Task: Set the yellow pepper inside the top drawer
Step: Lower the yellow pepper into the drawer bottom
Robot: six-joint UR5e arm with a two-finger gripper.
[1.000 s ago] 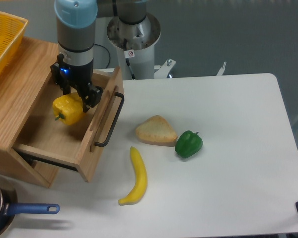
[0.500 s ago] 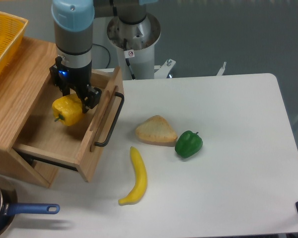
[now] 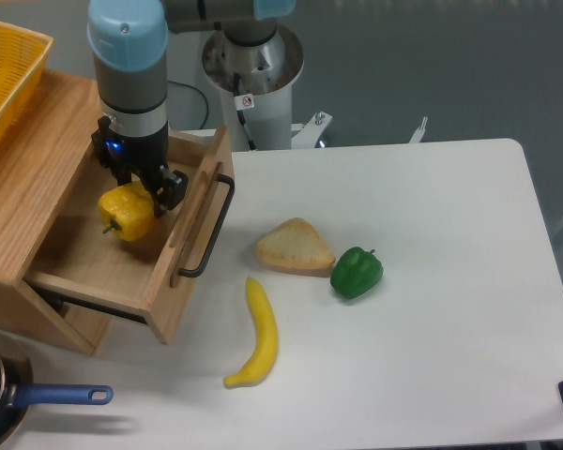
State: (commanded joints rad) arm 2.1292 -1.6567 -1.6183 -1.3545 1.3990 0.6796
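The yellow pepper (image 3: 127,213) hangs over the inside of the open top drawer (image 3: 183,246), its green stem pointing to the lower left. My gripper (image 3: 139,190) comes straight down on it from above and is shut on it. The black gripper body hides the pepper's upper part. Whether the pepper touches the drawer floor I cannot tell. The drawer is pulled out toward the right, with its black bar handle (image 3: 213,228) facing the table.
A yellow mesh basket (image 3: 5,70) sits on the wooden cabinet (image 3: 23,178) at the far left. On the white table lie a banana (image 3: 258,334), a piece of bread (image 3: 294,247) and a green pepper (image 3: 357,272). A blue-handled pan (image 3: 28,401) is at the bottom left.
My gripper has barely moved and still holds the yellow pepper at about the same spot over the drawer's inside. Nothing else has moved.
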